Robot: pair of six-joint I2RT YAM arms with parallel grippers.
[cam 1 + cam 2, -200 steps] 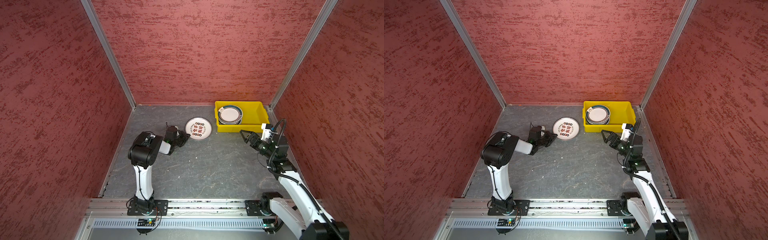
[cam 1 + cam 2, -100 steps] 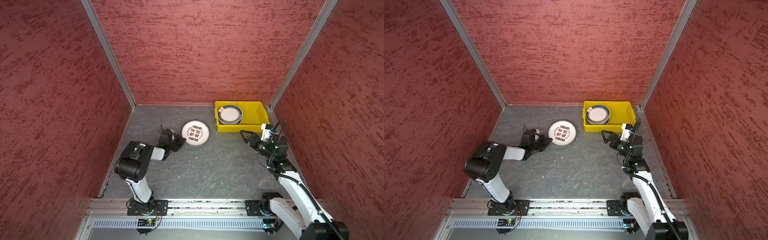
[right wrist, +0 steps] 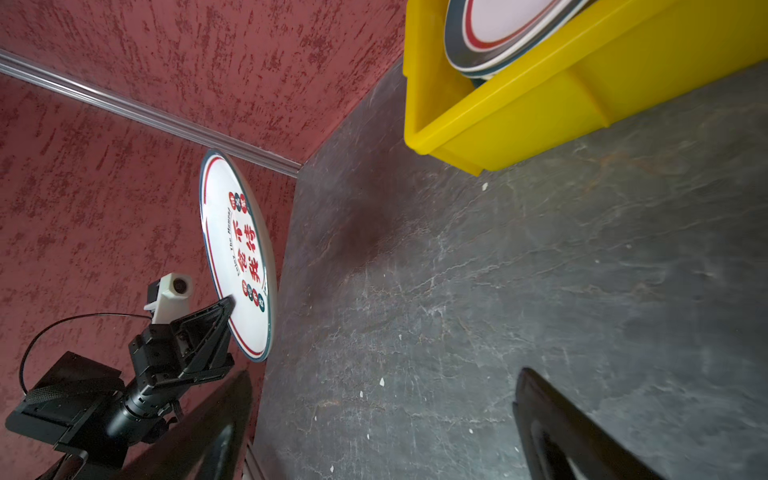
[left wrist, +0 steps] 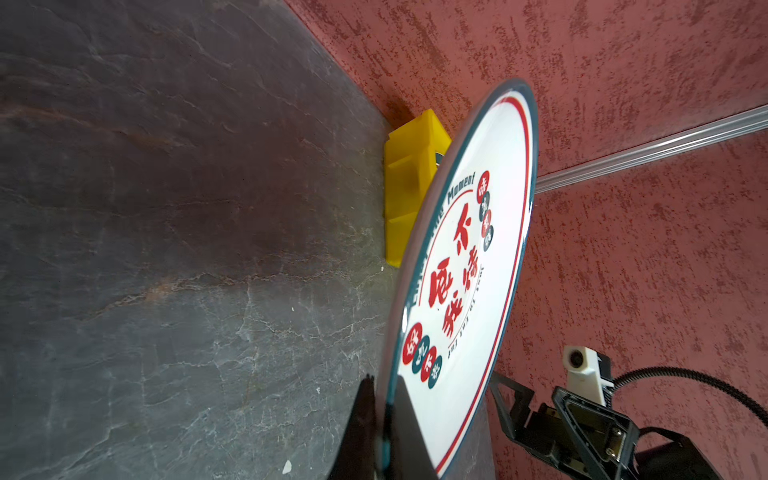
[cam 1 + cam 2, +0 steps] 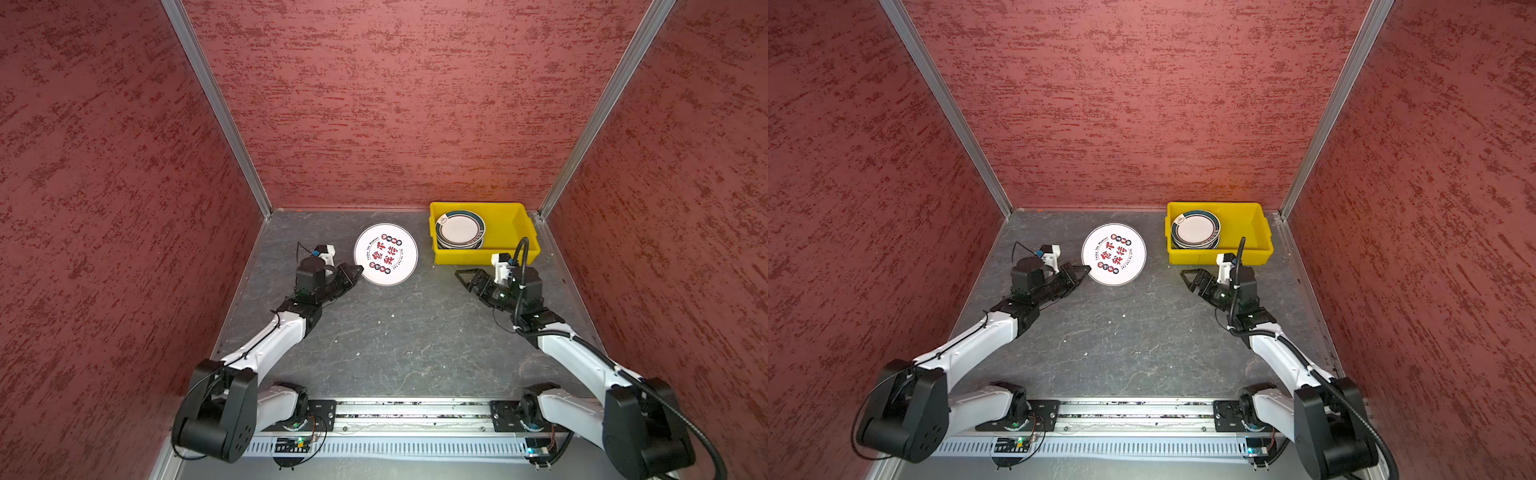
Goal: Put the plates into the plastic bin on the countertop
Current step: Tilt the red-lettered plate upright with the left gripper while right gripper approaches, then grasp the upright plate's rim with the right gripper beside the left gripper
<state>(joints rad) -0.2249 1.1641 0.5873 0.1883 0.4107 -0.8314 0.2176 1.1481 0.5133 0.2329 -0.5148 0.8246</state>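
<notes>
Between red walls [image 5: 395,104], the veined countertop [image 5: 395,353] carries pale specks [image 5: 392,315], perhaps crumbs.

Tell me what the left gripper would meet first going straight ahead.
Probably the side wall of the plastic bin, and the plate held by the left gripper would touch it first; height unclear.

The white plate [image 4: 465,282] reads "Enjoy The Moment" beside large red Chinese characters, 不 among them; smaller print illegible
</notes>
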